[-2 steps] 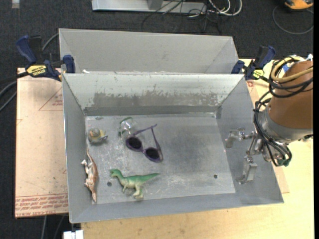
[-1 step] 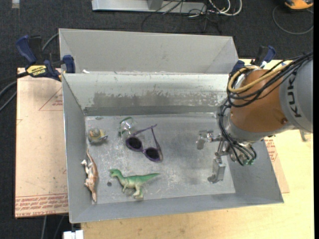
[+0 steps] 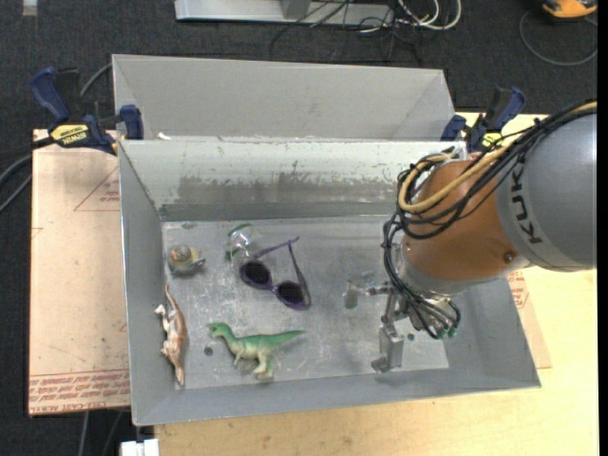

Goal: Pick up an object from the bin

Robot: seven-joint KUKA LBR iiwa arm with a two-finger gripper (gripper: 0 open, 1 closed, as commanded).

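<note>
Progress: nothing is picked yet; grasp and lift are both left, by my judgement.
Claw: gripper [image 3: 372, 323] is low over the bare floor of the bin [image 3: 285, 174], at its right, fingers apart and empty.
Candidates: purple sunglasses [image 3: 275, 281] and green toy dinosaur [image 3: 252, 344] lie to its left (neither touched).

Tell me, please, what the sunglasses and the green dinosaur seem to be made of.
The sunglasses look like plastic: thin purple frame, dark glossy lenses. The green dinosaur seems moulded plastic or rubber, matte and evenly coloured; which one cannot be told.
</note>
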